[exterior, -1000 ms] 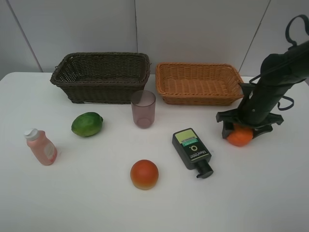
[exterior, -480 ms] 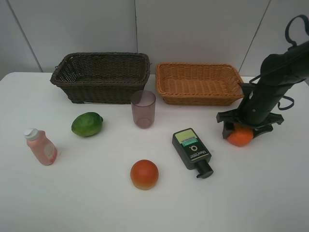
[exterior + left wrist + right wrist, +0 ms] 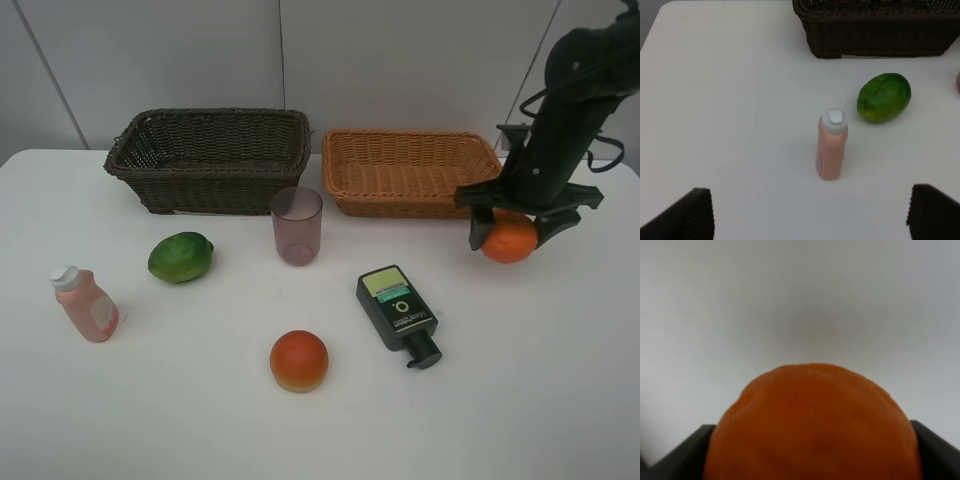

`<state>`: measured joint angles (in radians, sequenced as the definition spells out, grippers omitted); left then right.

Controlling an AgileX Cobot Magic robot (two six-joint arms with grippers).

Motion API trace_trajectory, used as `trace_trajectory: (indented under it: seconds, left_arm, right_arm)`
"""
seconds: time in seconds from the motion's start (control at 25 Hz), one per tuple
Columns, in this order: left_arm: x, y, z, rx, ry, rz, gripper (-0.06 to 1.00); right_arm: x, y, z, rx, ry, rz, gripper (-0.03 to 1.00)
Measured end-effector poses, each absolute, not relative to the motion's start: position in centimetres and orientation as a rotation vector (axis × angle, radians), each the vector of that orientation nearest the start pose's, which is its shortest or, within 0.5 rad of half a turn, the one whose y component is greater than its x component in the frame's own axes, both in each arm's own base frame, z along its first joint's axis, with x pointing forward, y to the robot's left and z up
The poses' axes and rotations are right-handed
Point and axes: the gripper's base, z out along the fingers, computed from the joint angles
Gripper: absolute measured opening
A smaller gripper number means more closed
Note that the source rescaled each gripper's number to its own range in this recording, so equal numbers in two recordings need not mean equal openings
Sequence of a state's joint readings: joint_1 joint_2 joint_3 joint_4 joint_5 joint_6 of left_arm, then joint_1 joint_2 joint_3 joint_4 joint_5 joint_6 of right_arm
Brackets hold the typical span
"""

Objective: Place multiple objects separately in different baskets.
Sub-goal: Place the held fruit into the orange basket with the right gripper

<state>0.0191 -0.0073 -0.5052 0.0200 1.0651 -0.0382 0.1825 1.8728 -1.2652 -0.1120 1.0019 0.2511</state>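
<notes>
Tangerine (image 3: 509,241) hangs clear of the table (image 3: 560,380), clamped between the right gripper's (image 3: 510,238) jaws, just off the tan basket's (image 3: 410,135) near-right corner. We judge the basket lies left and back from it; left gripper (image 3: 810,215) gapes wide, empty, over by the pink bottle (image 3: 832,145).

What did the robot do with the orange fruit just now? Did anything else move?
The right pincer, shut on the round orange tangerine, lifted it off the white table and up toward the shallow light orange-tan wicker basket. The green lime, pink white-capped bottle, mauve cup, red-yellow fruit, dark flat bottle and dark brown basket stayed put.
</notes>
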Motion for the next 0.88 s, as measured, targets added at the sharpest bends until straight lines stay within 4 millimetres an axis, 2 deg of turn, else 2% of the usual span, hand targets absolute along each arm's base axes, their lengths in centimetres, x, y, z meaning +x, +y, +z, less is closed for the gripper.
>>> trace_trajectory:
  seconds: [0.16, 0.24, 0.36, 0.68, 0.88]
  left_arm:
    - [-0.7, 0.1, 27.8, -0.059, 2.035, 0.012, 1.0]
    - [-0.7, 0.1, 27.8, -0.059, 2.035, 0.012, 1.0]
    - [-0.7, 0.1, 27.8, -0.059, 2.035, 0.012, 1.0]
    - [-0.7, 0.1, 27.8, -0.059, 2.035, 0.012, 1.0]
    - [-0.7, 0.1, 27.8, -0.059, 2.035, 0.012, 1.0]
  right_arm:
    - [37.2, 6.4, 21.7, -0.022, 3.042, -0.13, 0.31]
    - [37.8, 6.6, 22.1, -0.034, 3.036, -0.13, 0.31]
    - [40.3, 7.5, 23.0, -0.07, 3.006, -0.125, 0.31]
    - [46.2, 10.3, 22.3, -0.128, 2.878, -0.114, 0.31]
    - [48.2, 11.4, 19.4, -0.156, 2.833, -0.095, 0.31]
